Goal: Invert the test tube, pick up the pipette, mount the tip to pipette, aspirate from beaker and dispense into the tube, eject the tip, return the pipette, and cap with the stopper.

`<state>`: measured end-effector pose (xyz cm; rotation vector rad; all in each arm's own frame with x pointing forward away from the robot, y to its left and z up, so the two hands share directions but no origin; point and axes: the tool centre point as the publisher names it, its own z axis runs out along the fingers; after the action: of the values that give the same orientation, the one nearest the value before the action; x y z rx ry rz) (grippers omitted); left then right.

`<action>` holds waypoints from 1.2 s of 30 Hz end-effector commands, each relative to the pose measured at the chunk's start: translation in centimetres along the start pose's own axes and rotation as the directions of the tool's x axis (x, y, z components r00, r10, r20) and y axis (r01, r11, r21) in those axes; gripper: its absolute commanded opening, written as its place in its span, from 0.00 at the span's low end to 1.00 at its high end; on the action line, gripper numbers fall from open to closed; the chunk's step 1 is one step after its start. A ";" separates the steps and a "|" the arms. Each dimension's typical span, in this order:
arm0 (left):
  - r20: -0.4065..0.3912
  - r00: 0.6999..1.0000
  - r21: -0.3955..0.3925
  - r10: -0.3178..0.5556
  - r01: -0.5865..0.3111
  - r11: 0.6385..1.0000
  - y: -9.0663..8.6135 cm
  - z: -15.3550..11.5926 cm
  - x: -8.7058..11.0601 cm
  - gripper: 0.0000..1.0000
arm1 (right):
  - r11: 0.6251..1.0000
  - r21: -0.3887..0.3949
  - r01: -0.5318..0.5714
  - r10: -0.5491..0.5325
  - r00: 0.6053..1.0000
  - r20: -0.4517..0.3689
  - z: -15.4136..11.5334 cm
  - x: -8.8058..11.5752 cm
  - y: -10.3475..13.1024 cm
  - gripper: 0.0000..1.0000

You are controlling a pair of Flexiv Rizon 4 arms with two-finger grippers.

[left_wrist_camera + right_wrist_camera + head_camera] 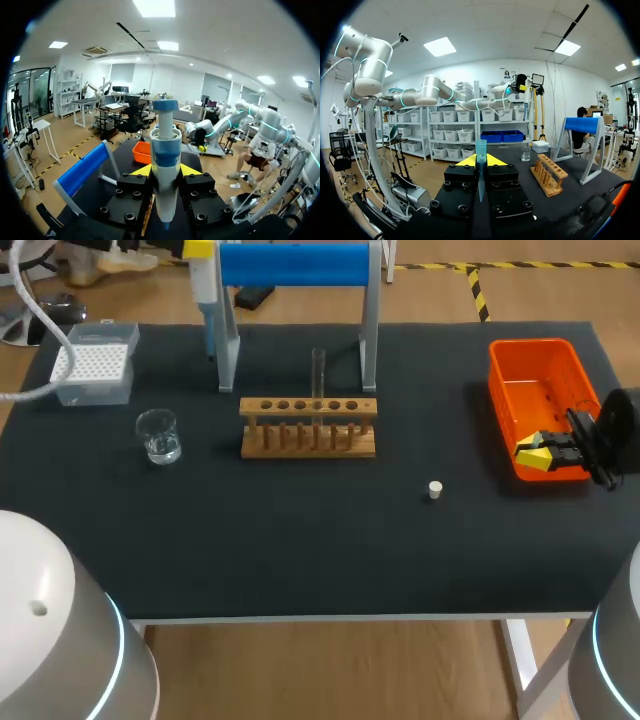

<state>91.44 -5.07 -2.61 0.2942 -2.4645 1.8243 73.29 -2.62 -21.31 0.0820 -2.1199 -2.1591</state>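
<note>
Head view is showing the pipette (206, 300) at the blue stand (295, 265), upper left of centre, with the left fingers (142, 171) pinching it. The right fingers (535, 454) are pinching a blue tip (480, 150) over the orange bin (540, 390) at right. The tube (318, 375) is standing in the rack (308, 430), centre.

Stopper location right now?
Head view: the stopper lies on the table, right of centre, between the wooden rack and the orange bin.
</note>
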 end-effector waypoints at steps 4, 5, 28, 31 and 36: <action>0.073 0.997 0.108 -0.006 -0.001 0.994 0.6 3.5 5.0 0.00 | 1.000 0.000 0.001 -0.001 1.000 -0.001 -0.1 0.1 0.0 0.00; 0.066 0.998 0.129 0.002 -0.010 0.992 0.5 4.0 5.5 0.00 | 1.000 0.000 0.001 -0.001 1.000 -0.001 -0.1 0.1 0.0 0.00; 0.000 0.998 0.162 0.055 -0.054 0.985 -3.4 12.8 10.4 0.00 | 1.000 0.000 0.001 -0.001 1.000 -0.001 -0.1 0.1 0.0 0.00; -0.014 0.998 0.159 0.057 -0.055 0.986 -3.7 13.7 10.6 0.00 | 1.000 0.000 0.001 -0.001 1.000 -0.001 -0.1 0.1 0.0 0.00; -0.028 0.997 0.155 0.065 -0.060 0.986 -4.3 14.8 10.8 0.00 | 1.000 0.000 0.001 -0.001 1.000 -0.001 -0.1 0.1 0.0 0.00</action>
<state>81.94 -20.69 -1.37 0.2025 -2.3427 2.0355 73.30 -2.61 -21.31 0.0821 -2.1199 -2.1591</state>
